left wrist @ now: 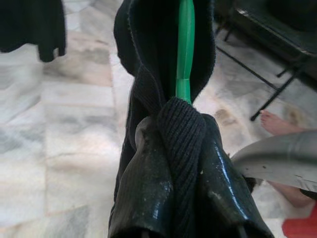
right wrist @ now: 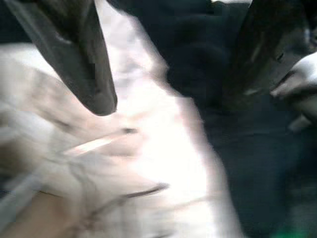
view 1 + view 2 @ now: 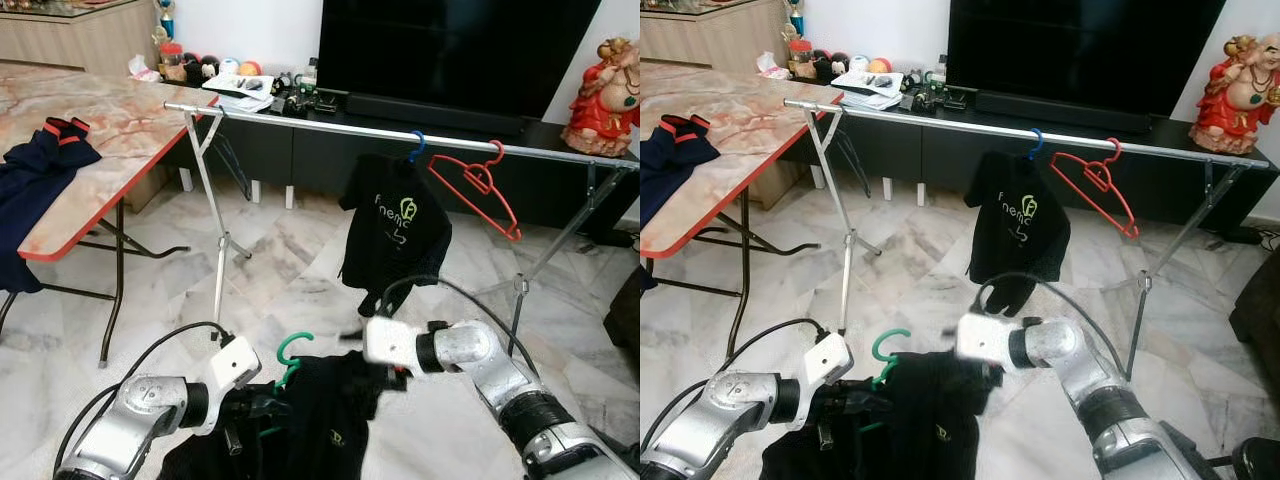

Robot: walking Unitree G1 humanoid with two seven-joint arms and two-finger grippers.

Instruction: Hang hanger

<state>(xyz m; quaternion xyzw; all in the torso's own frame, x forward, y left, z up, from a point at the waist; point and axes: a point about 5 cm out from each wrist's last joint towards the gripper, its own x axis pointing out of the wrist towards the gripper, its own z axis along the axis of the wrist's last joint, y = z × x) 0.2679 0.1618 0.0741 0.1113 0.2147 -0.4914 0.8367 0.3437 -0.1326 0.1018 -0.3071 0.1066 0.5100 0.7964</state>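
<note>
Premises: a home living room. Evidence: polished marble-tile floor; large black television on a low dark media console against the far wall; red seated figurine at the console's right end; small ornaments and papers along its top. A folding table with marble-pattern top and red edge carries clothing. 1 metal drying rail holds 1 black T-shirt and 1 red hanger.

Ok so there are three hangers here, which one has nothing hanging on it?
The red hanger, hooked on the metal rail. The blue hanger beside it carries a black shirt, and the green hanger held in the left tool also carries a black garment.
</note>
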